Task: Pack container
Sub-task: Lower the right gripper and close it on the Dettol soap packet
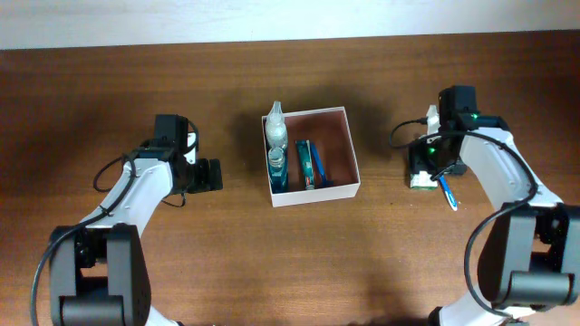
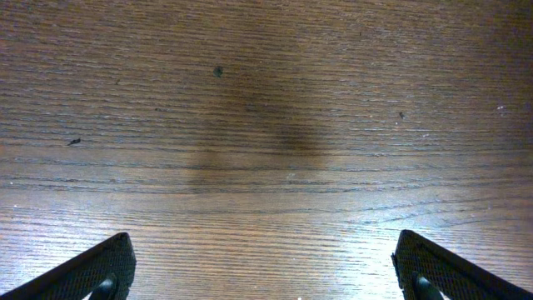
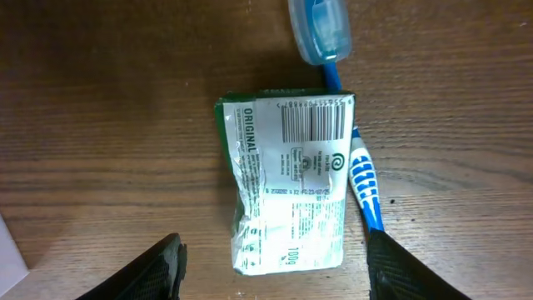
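Container point(image 1: 315, 196): white-walled open box in the middle of the table point(image 1: 272, 263).
Inside: clear bottle point(image 1: 275, 127) and teal bottle point(image 1: 277, 167) along container's left wall.
Right gripper point(image 3: 275, 279): right of container, fingers apart above a green-white packet point(image 3: 287, 179), gripping nothing.
Toothbrush point(image 3: 362, 179): blue, touching the packet.
Left gripper point(image 2: 262, 275): left of container, fingers wide apart over wood.

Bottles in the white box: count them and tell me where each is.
2. A clear white-capped bottle sits at the far-left corner of the white-walled square container. A teal mouthwash bottle is beside it along the left wall. None appears hidden.
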Controlling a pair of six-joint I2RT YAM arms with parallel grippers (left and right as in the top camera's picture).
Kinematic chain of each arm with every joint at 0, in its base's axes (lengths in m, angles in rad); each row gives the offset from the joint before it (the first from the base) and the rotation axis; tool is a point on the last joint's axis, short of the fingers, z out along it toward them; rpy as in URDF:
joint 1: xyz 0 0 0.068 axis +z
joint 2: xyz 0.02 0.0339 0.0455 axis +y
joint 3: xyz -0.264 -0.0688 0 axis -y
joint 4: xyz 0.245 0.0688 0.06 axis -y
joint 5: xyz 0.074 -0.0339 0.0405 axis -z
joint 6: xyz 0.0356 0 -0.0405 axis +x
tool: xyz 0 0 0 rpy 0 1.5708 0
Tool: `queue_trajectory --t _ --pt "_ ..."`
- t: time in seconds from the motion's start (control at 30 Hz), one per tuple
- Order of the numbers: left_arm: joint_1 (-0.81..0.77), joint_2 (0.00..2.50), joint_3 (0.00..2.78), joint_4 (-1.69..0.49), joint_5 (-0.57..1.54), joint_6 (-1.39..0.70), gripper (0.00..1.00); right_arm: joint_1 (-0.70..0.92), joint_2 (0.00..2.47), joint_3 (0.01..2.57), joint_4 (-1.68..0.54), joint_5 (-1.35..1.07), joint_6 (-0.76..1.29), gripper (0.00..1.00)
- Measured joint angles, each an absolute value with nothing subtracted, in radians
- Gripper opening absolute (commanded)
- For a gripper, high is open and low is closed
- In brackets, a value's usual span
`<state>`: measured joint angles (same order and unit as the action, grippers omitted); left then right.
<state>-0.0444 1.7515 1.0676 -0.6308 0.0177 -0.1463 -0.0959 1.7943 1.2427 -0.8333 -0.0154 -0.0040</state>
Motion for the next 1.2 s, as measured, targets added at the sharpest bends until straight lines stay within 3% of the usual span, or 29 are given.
queue_trajectory --t 1.2 --pt "-0.044 1.752 1.068 -0.630 0.018 -0.146 0.99 -0.096 1.837 1.077 -0.641 -0.004 0.027 0.63"
